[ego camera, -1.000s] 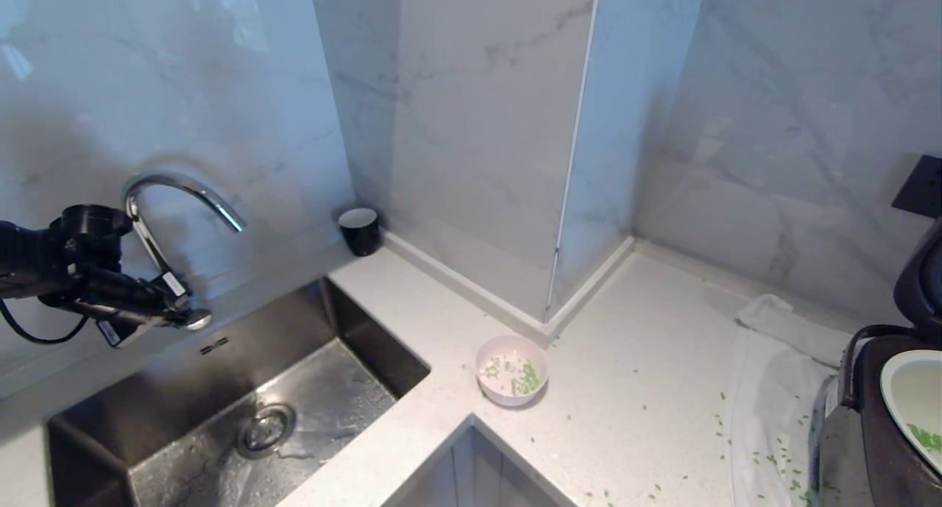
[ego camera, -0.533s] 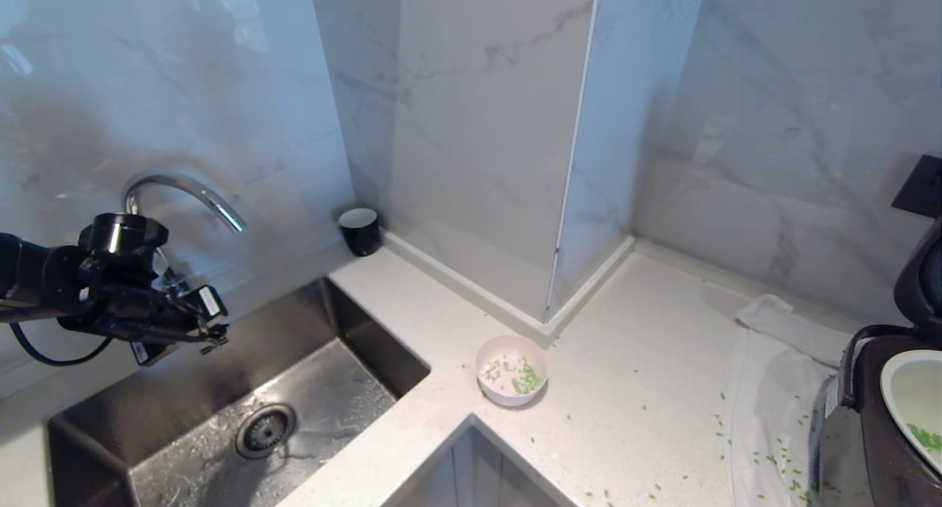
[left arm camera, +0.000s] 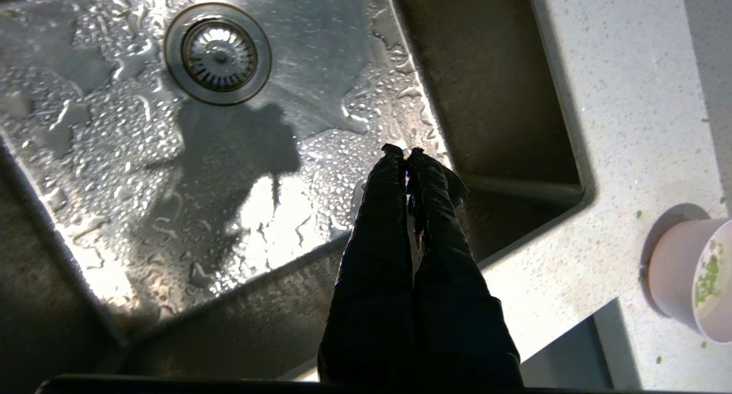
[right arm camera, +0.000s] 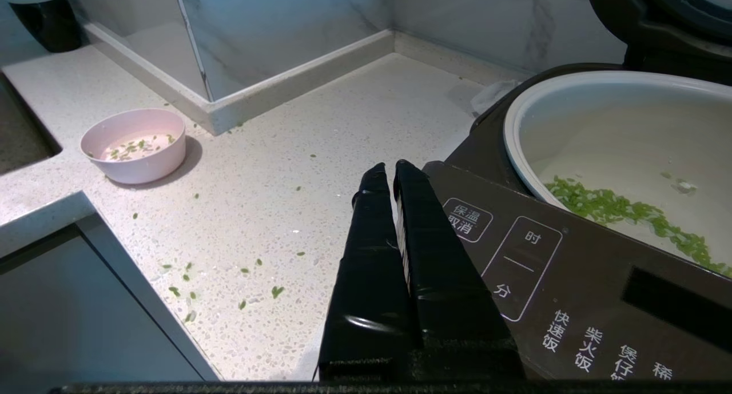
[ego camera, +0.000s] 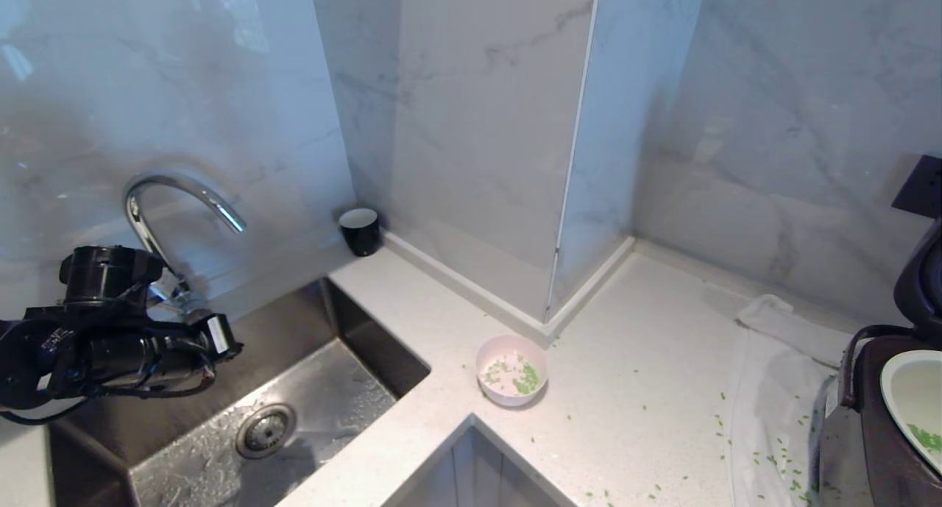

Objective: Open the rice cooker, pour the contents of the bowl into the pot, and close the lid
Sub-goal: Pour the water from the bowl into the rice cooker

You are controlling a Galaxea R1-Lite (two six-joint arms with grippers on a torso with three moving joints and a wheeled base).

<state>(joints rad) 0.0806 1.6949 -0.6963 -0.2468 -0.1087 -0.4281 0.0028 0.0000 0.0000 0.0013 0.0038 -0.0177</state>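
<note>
Left gripper (left arm camera: 403, 152) hangs over the wet sink (left arm camera: 171, 171), fingers pressed together and empty; the pink bowl (ego camera: 511, 370) sits on the counter (ego camera: 633, 389) well to its right, a few green bits (ego camera: 524, 380) inside. Right gripper (right arm camera: 389, 174) (fingers likewise pressed together, holding nothing) rests just beside the rice cooker (right arm camera: 572, 279), whose lid (right arm camera: 657, 22) stands raised; more green bits lie in the pot (right arm camera: 623, 131).

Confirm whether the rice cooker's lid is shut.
No: in the right wrist view the lid stands raised behind the rice cooker, leaving the pot open with green bits in it.
</note>
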